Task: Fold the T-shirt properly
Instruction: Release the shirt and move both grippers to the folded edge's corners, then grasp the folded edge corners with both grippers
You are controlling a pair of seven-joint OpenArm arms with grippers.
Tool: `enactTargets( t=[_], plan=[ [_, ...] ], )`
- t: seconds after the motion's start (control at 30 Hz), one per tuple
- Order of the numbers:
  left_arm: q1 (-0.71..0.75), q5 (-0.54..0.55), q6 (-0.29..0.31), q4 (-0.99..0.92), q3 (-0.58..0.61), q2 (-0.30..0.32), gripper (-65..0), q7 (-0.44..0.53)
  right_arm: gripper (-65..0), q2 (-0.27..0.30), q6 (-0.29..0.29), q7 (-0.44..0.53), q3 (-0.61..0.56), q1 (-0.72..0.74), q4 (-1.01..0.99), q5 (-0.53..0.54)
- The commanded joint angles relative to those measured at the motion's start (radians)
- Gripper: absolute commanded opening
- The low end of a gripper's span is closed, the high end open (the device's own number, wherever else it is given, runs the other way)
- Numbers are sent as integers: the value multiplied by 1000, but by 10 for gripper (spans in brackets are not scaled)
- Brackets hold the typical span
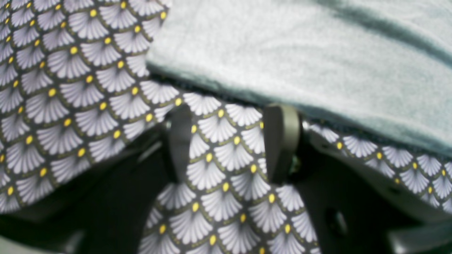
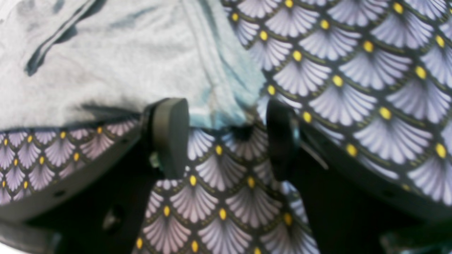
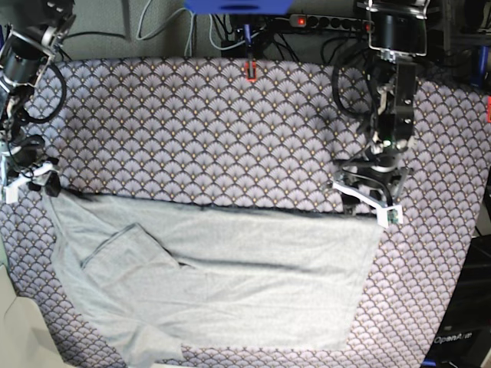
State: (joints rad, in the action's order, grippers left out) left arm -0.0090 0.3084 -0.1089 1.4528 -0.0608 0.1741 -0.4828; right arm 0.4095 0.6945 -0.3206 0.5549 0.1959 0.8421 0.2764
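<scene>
So: T-shirt (image 3: 230, 284) lies flat on the patterned cloth (image 3: 192, 130), in the near half of the base view, folded roughly lengthwise, with a straight far edge running across and a sleeve fold visible toward that view's left. Left gripper (image 1: 229, 141) sits at the shirt's far corner on the base view's right; jaws spread, only patterned cloth between the fingers (image 1: 280, 141), shirt hem just beyond the tips, not pinched. Right gripper (image 2: 226, 137) is at the far corner on the base view's left, jaws wide apart, a bunched bit of shirt edge lying right at the gap between the tips, not clamped; whether the pads touch it I cannot tell. Nothing lies on the shirt itself, and no loose items on the cloth around it. Surface: purple-grey fan-scale cloth with yellow dots, covering the whole table, a few soft wrinkles. Behind the far edge: a small red clip-like item (image 3: 250, 70), hanging cables (image 3: 165, 23), a power strip (image 3: 330, 21) with a lit red switch, and a blue object (image 3: 236, 5) at the top edge.
</scene>
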Motion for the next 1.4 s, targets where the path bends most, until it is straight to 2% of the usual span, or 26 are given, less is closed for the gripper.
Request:
enactTargets(
  t=[0.0,0.2,0.3,0.53,0.67,0.77,0.93,1.1,1.37],
  plan=[
    [-16,-1,1,21,-3,6,-325,23,-294,24,4,25,4,18,15,19],
    [-24,-1,1,10,-3,3,-325,23,-294,21,4,31,4,18,12,19],
    [-24,-1,1,10,-3,3,-325,23,-321,21,4,31,-26,33,10,19],
    [-24,-1,1,18,-3,6,-325,22,-456,21,4,31,-100,90,-70,19],
    [-19,-1,1,21,-6,8,-325,22,-569,21,4,31,-100,90,-73,19],
    [-19,-1,1,10,-60,-3,-325,19,-635,24,4,31,-101,90,-73,19],
    [-24,82,1,-36,-141,-20,-317,16,-643,24,4,31,-101,87,-73,7],
    [-42,151,1,-77,-165,3,-211,28,-643,19,4,30,-94,89,-73,-93],
    [-150,162,2,-260,-170,9,-209,91,-643,10,4,30,-98,81,-73,-99]
  ],
)
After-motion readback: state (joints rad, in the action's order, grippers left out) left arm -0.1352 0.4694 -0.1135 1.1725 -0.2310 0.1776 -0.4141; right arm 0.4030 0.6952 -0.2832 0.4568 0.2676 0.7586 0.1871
